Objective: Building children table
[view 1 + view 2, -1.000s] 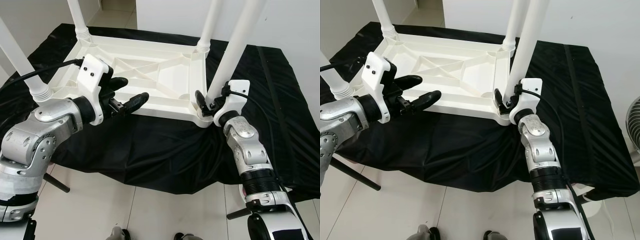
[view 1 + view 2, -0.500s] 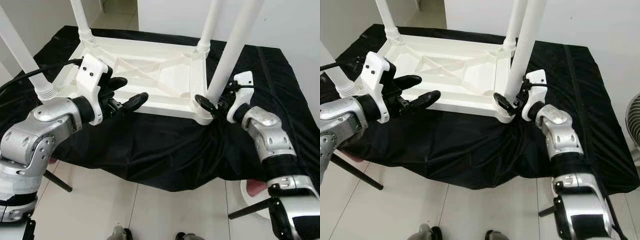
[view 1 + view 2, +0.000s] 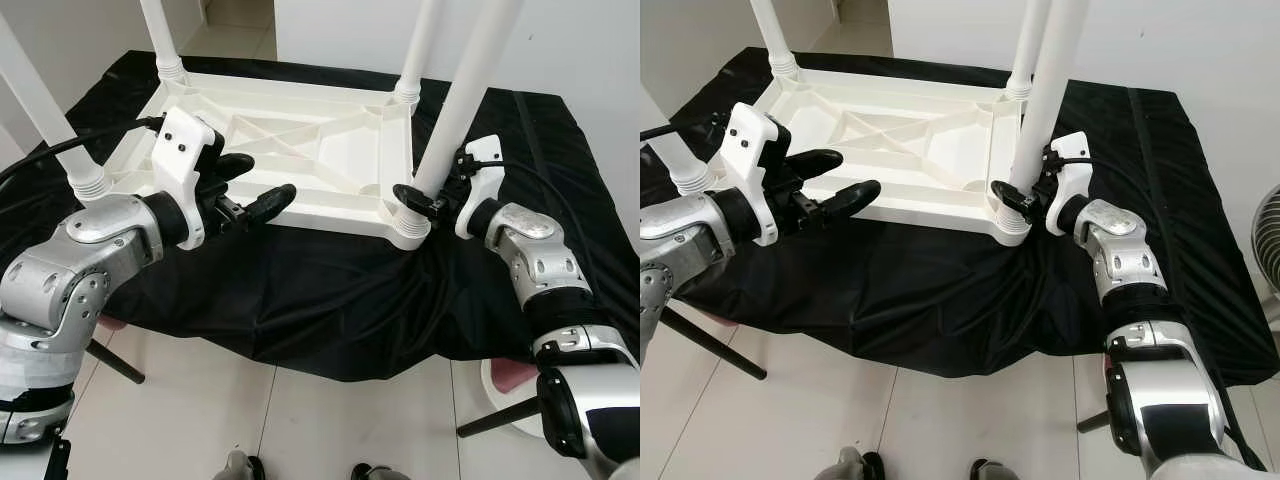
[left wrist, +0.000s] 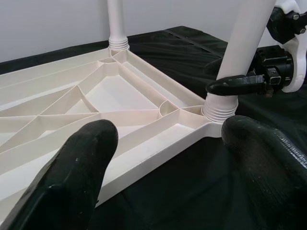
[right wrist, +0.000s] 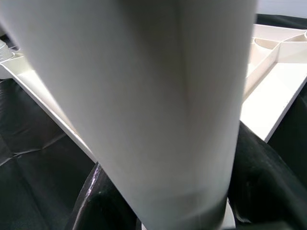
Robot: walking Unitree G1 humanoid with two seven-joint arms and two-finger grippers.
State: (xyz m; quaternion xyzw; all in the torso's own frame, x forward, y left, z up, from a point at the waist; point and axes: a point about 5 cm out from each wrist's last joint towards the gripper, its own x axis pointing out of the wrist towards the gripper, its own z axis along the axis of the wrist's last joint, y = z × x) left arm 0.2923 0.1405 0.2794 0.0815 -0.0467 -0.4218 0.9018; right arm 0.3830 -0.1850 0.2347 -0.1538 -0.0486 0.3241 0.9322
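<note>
White plastic kids' table [image 3: 300,150] lies upside down on a black cloth [image 3: 330,290] spread over a table, ribbed underside facing up, four white legs standing up from its corners. Near-right leg [image 3: 468,90] sits in its corner socket [image 3: 410,222] (threaded collar visible at the base), leaning a bit toward the robot's right.

Right hand [image 3: 424,200] is at the base of that leg, just above the collar; black fingers clamped around the tube from both sides, one finger [image 4: 237,85] lying across the front of it. In the right wrist view the leg [image 5: 144,105] is very close between the two dark fingers.

Left hand [image 3: 253,188] hovers over the near long edge of the tabletop, toward the left-front corner, fingers spread wide w/ nothing between them, not touching the plastic as far as I can tell. Left wrist view looks along those fingers [image 4: 72,172] across the ribs to the right hand's corner.

Light tile floor [image 3: 300,430] at the near edge of the cloth.
</note>
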